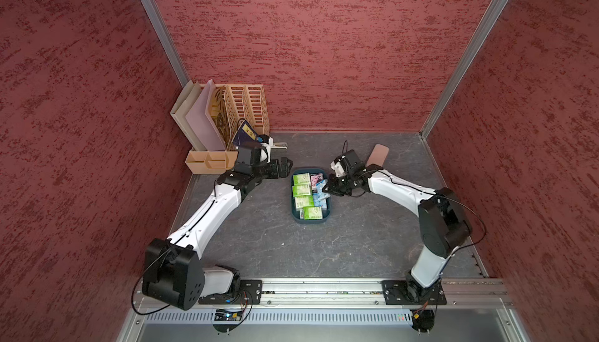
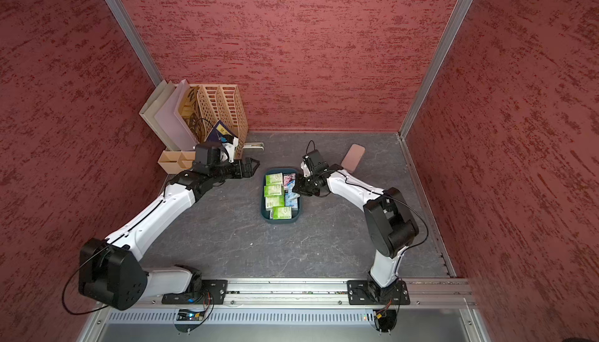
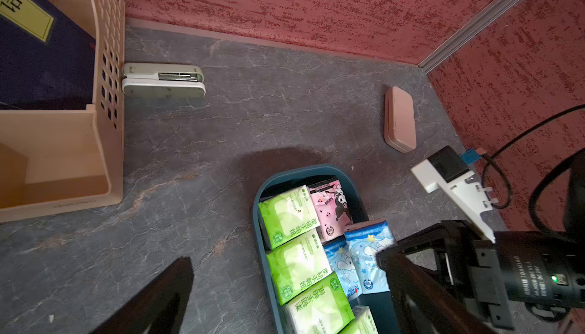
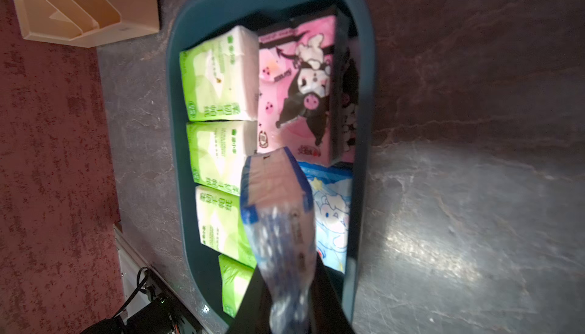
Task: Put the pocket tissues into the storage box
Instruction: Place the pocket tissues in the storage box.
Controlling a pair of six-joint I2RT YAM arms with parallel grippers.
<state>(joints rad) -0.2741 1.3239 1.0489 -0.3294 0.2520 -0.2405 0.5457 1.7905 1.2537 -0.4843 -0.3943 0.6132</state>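
Left tool (image 1: 287,166): jaws spread wide and holding nothing, just off the box's 11 o'clock corner above the bare surface (image 1: 259,243). The left wrist view shows its dark fingers (image 3: 158,297) far apart.
File organizer (image 1: 246,107): beige and slotted, in the surface's 10 o'clock corner, with folders and a dark blue book in it. The book's yellow label shows plainly in the left wrist view and both top views.
Stapler (image 3: 163,80): pale, lying against the organizer's side. It is whole in the left wrist view and partly hidden behind the left arm in both top views.
Storage box (image 1: 309,221): dark teal tub near the middle of the surface, its long side running 12 to 6 o'clock.
Pocket tissues (image 2: 275,191): inside the box. The green packets (image 1: 303,191) line its 9 o'clock side, and a pink packet (image 4: 294,88) lies at the 1 o'clock end. Only the right wrist view shows what seems a second pink one on edge against the wall.
Right tool (image 1: 327,189): at the box's 3 o'clock rim, closed on the held packet (image 4: 278,215). This light blue packet is over the box's contents and blurred in the right wrist view. Whether it touches them cannot be told.
Pink case (image 1: 377,155): rounded, at 2 o'clock from the box and apart from it. It shows in both top views and the left wrist view only.
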